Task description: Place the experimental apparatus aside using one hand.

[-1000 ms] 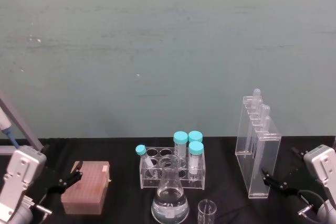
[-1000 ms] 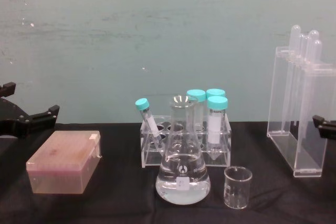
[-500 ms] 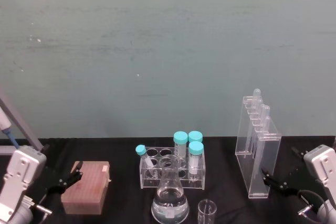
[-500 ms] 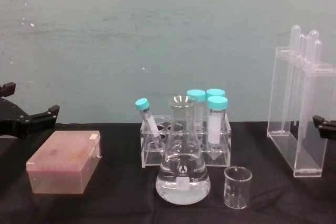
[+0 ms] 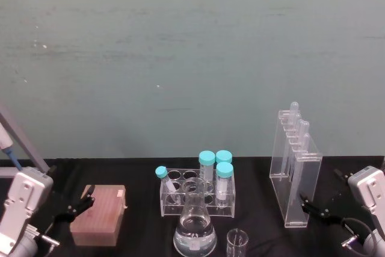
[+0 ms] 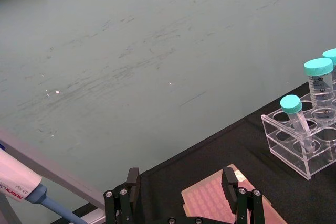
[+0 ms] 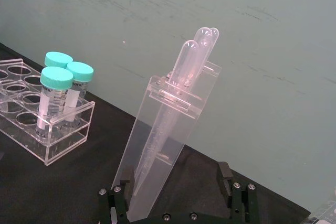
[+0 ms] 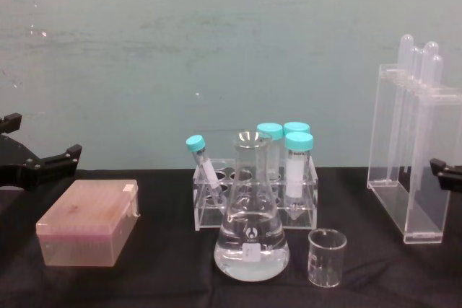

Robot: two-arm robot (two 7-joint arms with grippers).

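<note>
Near the desk's (image 5: 138, 233) left edge you have the left gripper (image 5: 75, 204), its fingers spread apart, just beside one pink box (image 5: 98, 215). At mid-desk stands one small rack (image 5: 197, 194) with four teal-capped tubes (image 5: 224, 179): three are upright and the leftmost is tilted. In front of it, by the front edge, one conical flask (image 5: 195, 233) holds clear liquid, neck up. Just to its right is one beaker (image 5: 237, 244), mouth up. Toward the right edge, one tall acrylic rack (image 5: 295, 179) stands upright, its footprint running front to back. You can count four long test tubes (image 7: 190, 56) in it, vertical, rounded ends up. The right gripper (image 5: 319, 194) sits just beside that rack's front right corner, fingers apart and holding nothing.
</note>
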